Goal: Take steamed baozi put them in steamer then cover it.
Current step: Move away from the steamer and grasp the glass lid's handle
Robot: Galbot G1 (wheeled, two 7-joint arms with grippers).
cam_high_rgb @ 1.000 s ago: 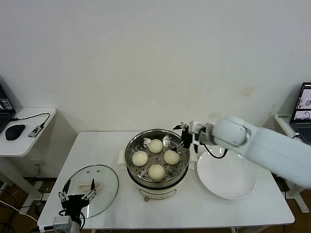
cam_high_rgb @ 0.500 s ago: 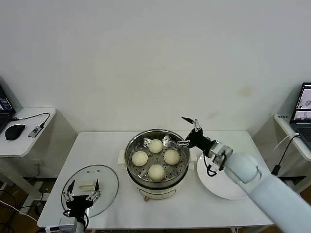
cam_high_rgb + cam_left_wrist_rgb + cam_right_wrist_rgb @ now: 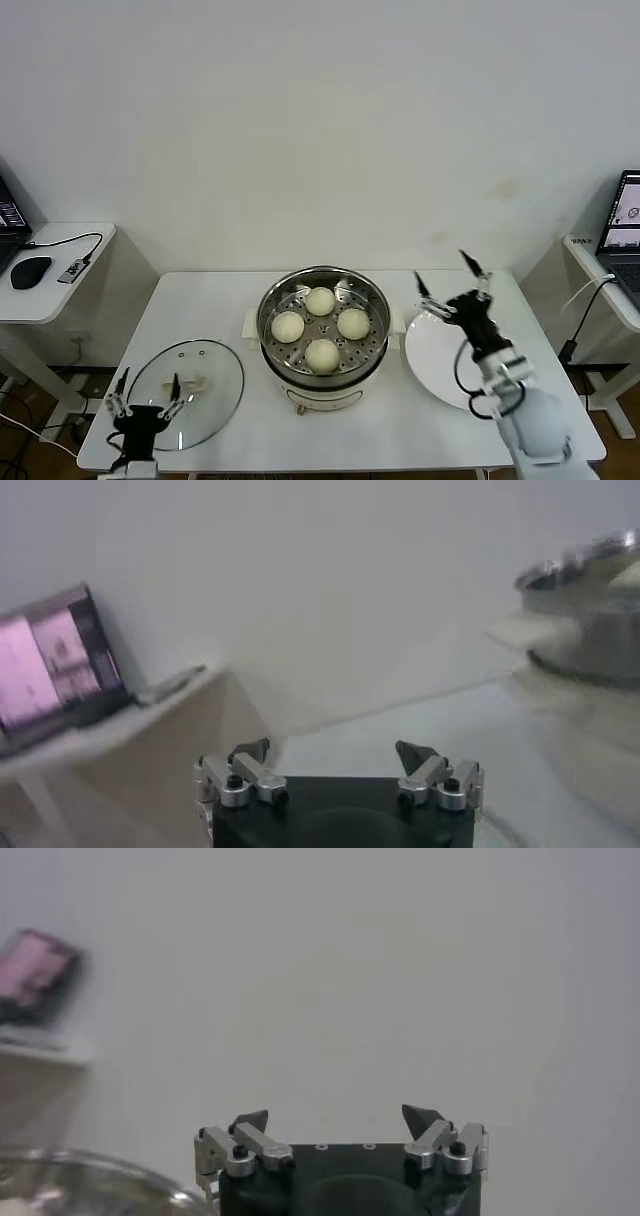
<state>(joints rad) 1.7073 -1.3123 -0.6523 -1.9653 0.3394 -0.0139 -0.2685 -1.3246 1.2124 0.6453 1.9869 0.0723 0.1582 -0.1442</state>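
Four cream-white baozi (image 3: 321, 327) sit on the perforated tray inside the steel steamer (image 3: 372, 346) at the table's middle. The glass cover (image 3: 215, 385) with its cream handle (image 3: 191, 381) lies flat on the table at the front left. My left gripper (image 3: 148, 396) is open and empty over the cover's near edge, at the table's front; it also shows in the left wrist view (image 3: 335, 755). My right gripper (image 3: 448, 278) is open and empty above the white plate, right of the steamer; it also shows in the right wrist view (image 3: 337, 1118). The steamer's rim (image 3: 585, 575) shows far off in the left wrist view.
A white plate (image 3: 495, 372) lies right of the steamer under the right arm. A side table (image 3: 60, 280) with a mouse and cable stands at the left. A laptop (image 3: 624, 225) stands at the far right.
My right gripper has pulled back from the steamer's right rim, moving right and toward me over the plate. My left gripper has moved a little to the left.
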